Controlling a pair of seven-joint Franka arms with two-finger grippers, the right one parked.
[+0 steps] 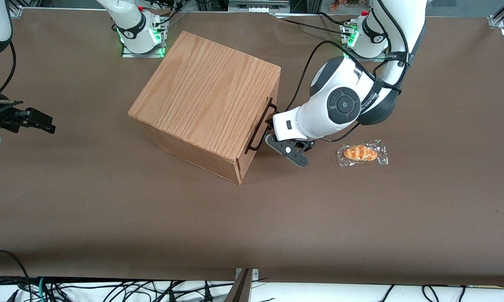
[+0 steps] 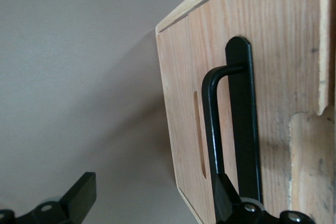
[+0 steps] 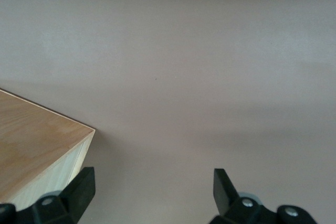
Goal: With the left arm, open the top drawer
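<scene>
The top drawer sits flush in the oak box, its light-wood front filling much of the left wrist view. Its thin black wire handle runs along the box face that looks toward the working arm. The left arm reaches down beside that face. Its gripper is level with the handle and stands open. One finger lies right against the handle bar; whether it touches I cannot tell. The second finger hangs off the box's edge over the bare table. Nothing is held.
The oak-grain box body stands mid-table, turned at an angle. A wrapped bread roll lies on the brown table near the working arm, a little nearer the front camera than the gripper.
</scene>
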